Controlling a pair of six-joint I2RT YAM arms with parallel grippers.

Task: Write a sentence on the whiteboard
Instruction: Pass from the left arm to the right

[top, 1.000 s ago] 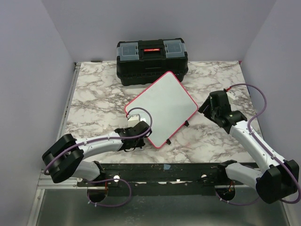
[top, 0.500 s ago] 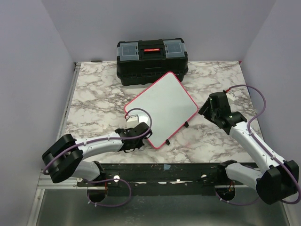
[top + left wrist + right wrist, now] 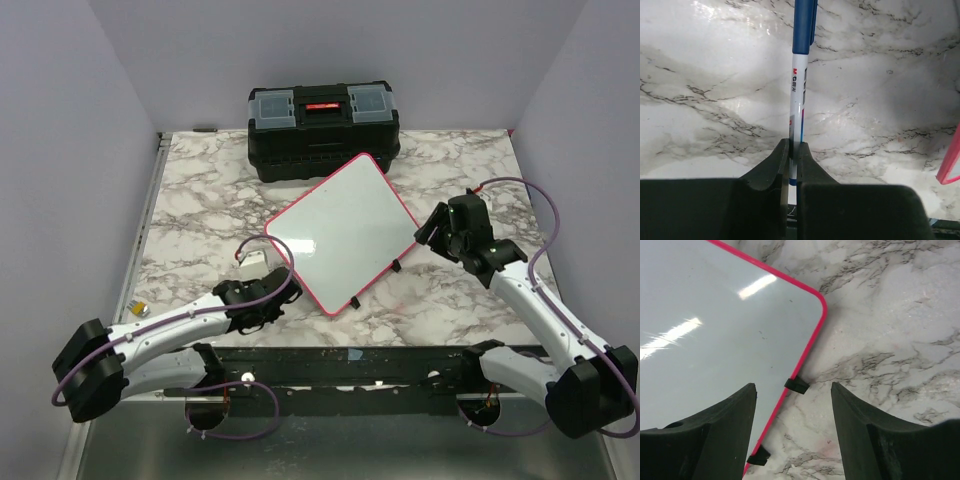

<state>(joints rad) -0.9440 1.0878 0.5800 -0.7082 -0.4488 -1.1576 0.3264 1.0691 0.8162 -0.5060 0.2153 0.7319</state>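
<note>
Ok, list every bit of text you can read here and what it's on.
"M&G": red print along the white barrel of the blue marker; the small characters after it are too blurred to read.
Red strip on the black toolbox: too small to read.
Whiteboard: blank, no writing.

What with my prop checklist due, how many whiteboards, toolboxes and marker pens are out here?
Red-rimmed flat white whiteboard: 1
Black plastic toolbox with clear lid compartments: 1
Blue-and-white marker pen: 1
Total: 3
</note>
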